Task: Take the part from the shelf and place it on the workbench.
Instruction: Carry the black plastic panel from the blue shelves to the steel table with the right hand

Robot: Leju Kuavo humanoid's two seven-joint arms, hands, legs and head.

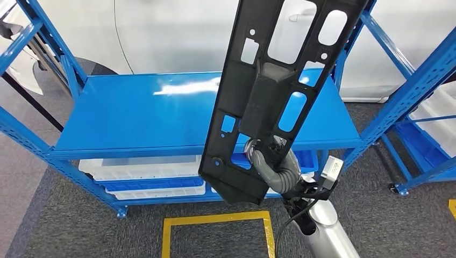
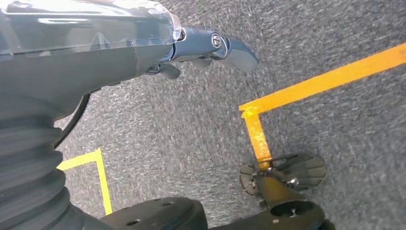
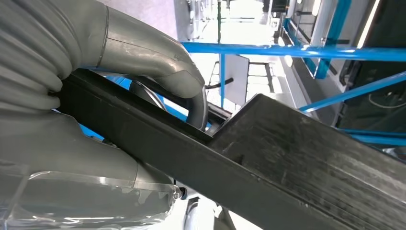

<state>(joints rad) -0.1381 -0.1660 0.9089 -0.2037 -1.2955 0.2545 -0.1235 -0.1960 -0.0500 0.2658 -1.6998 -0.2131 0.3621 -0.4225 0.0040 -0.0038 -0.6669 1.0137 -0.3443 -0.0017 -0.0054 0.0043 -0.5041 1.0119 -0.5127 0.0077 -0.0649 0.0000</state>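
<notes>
The part (image 1: 269, 86) is a long black plastic panel with several cut-out windows. It stands nearly upright in the air in front of the blue shelf (image 1: 140, 115). My right hand (image 1: 271, 161) grips it near its lower end, reaching up from the silver arm at the bottom of the head view. In the right wrist view the thumb (image 3: 148, 52) lies over the edge of the panel (image 3: 268, 153), with the other fingers hidden behind it. My left hand (image 2: 201, 50) hangs over the grey carpet, holding nothing, its fingers held open.
The blue shelf's top board is bare; white trays (image 1: 142, 169) lie on its lower level. A second blue rack (image 1: 425, 107) stands at the right. A yellow taped square (image 1: 215, 231) marks the grey carpet before me. A white car is behind the shelf.
</notes>
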